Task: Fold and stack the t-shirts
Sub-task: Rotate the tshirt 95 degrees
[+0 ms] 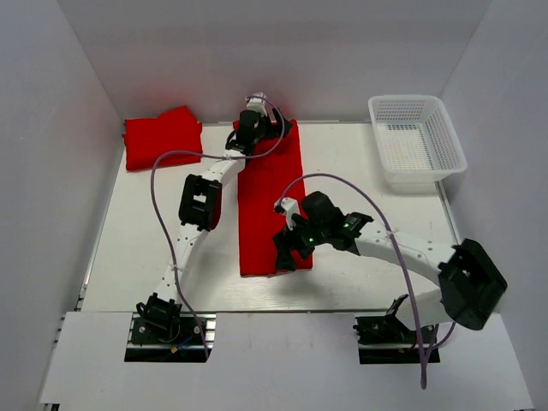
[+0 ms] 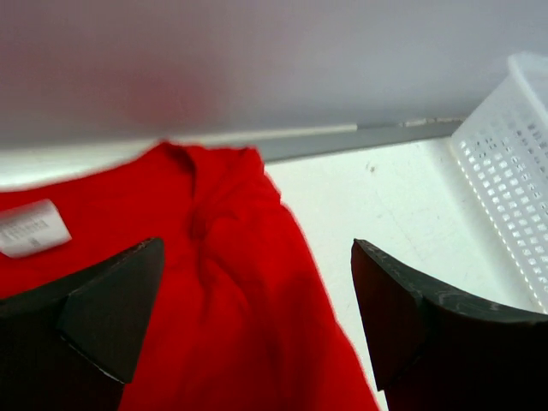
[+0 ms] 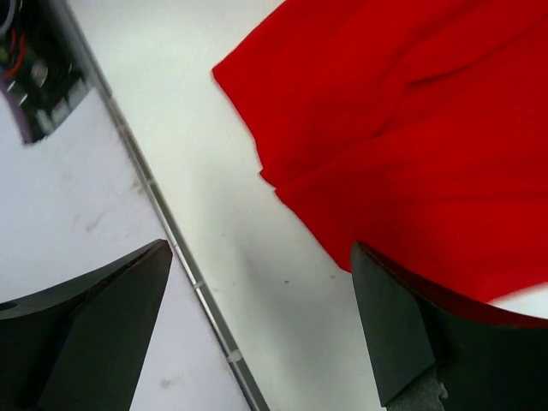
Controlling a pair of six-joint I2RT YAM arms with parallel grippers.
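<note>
A red t-shirt point(image 1: 267, 201), folded into a long strip, lies along the middle of the table. My left gripper point(image 1: 254, 111) hovers open over its far end; the left wrist view shows the bunched cloth point(image 2: 231, 282) and a white neck label point(image 2: 30, 228) between and beside the fingers. My right gripper point(image 1: 287, 253) is open over the near right corner of the strip; the right wrist view shows that cloth point(image 3: 402, 145) by its right finger point(image 3: 402, 325), with bare table between the fingers. A second folded red t-shirt point(image 1: 161, 135) lies at the far left.
A white plastic mesh basket point(image 1: 417, 139) stands at the far right; it also shows in the left wrist view point(image 2: 514, 163). White walls close the table at the back and sides. The table's front edge strip point(image 3: 163, 214) shows in the right wrist view.
</note>
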